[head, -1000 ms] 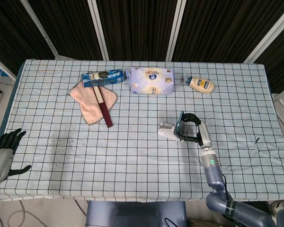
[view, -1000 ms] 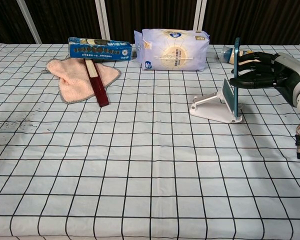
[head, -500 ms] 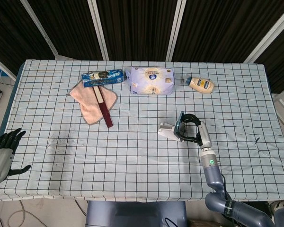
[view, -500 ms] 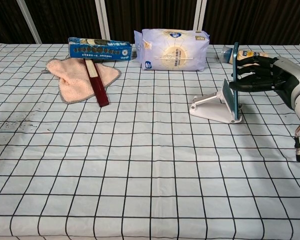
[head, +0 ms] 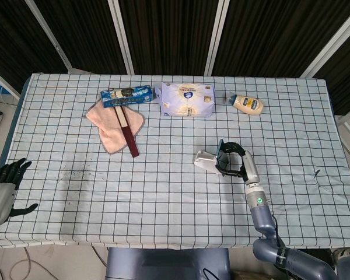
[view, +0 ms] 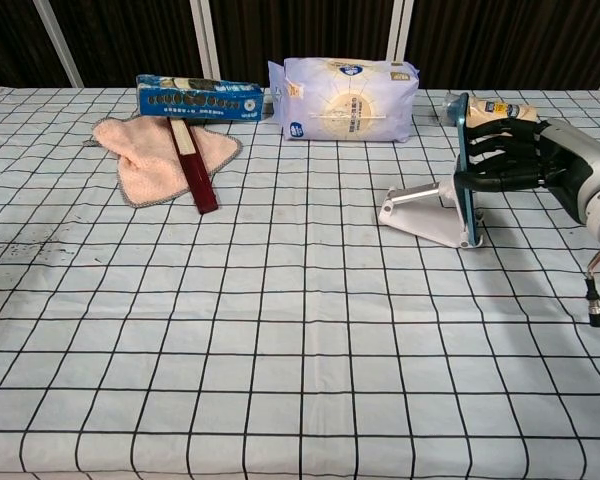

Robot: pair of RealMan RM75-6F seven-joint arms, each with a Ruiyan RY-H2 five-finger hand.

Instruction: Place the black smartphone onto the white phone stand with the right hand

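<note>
The white phone stand stands on the checked cloth right of centre. The black smartphone, seen edge-on with a teal rim, leans upright against the stand's back plate, its lower edge at the stand's lip. My right hand grips the phone from the right, fingers wrapped on its face. My left hand hovers off the table's left front corner, fingers apart and holding nothing; the chest view does not show it.
At the back lie a pink cloth with a dark red bar on it, a blue box, a white pouch and a mayonnaise bottle.
My right hand has moved slightly down with the phone, pressing it closer against the stand's back plate. The stand has stayed in place. The left hand has not moved.
</note>
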